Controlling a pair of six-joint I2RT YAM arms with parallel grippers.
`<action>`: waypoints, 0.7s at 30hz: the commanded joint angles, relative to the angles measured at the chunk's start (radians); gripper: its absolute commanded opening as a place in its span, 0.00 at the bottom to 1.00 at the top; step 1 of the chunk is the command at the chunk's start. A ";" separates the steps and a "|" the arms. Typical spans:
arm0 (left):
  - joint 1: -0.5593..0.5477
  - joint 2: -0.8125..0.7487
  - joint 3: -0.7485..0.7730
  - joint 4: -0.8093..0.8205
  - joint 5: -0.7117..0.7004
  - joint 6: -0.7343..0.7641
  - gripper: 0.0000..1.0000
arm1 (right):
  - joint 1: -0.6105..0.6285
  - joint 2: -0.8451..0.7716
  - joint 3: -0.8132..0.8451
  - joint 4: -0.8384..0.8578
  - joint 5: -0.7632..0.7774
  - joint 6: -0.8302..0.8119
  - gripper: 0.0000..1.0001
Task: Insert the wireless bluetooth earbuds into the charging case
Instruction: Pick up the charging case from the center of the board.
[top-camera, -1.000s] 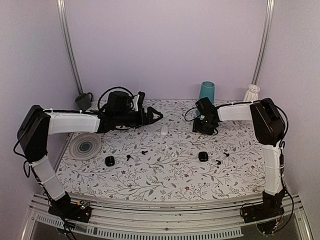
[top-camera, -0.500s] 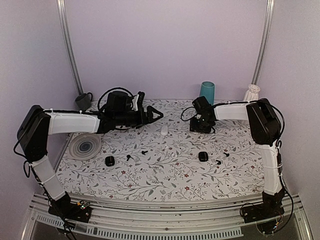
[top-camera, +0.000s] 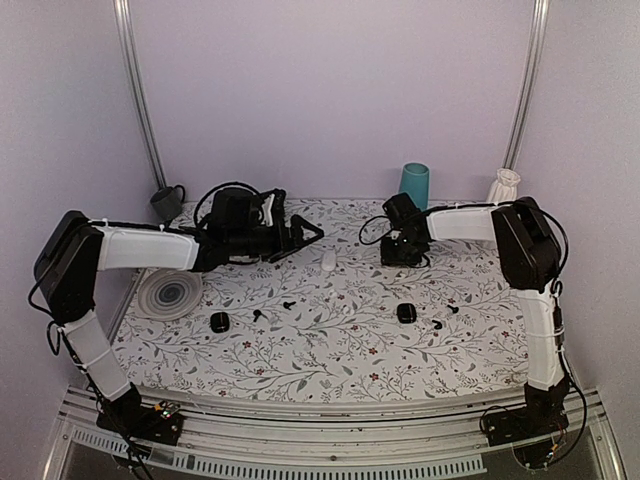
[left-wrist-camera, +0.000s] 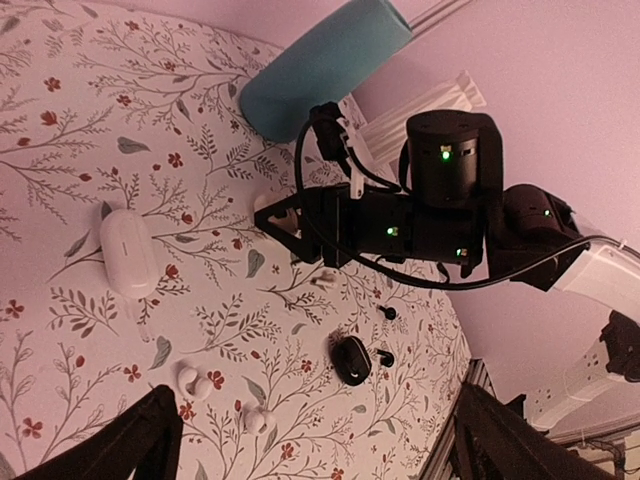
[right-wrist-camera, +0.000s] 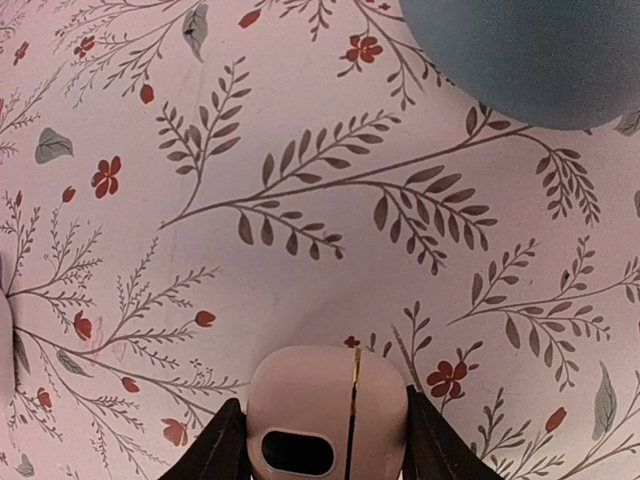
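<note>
Sides of white case (right-wrist-camera: 325, 415) touch both right jaws, patterned cloth (right-wrist-camera: 300, 200) ahead.

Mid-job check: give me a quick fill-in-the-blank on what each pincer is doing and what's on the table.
1. The right pincer is shut on a ___ charging case.
2. The left pincer is ___ and holds nothing.
3. Counting the black case by the left arm and the black case by the right arm, the table holds ___ black cases.
Missing words: white; open; two.
</note>
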 joint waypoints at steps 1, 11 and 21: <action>0.023 0.006 -0.016 0.048 0.032 -0.038 0.95 | 0.018 0.028 0.018 -0.022 0.011 -0.035 0.41; 0.034 0.042 -0.002 0.062 0.099 -0.094 0.91 | 0.043 -0.137 -0.106 0.101 -0.065 -0.126 0.34; 0.034 0.149 0.009 0.165 0.187 -0.206 0.79 | 0.151 -0.384 -0.333 0.299 -0.207 -0.205 0.33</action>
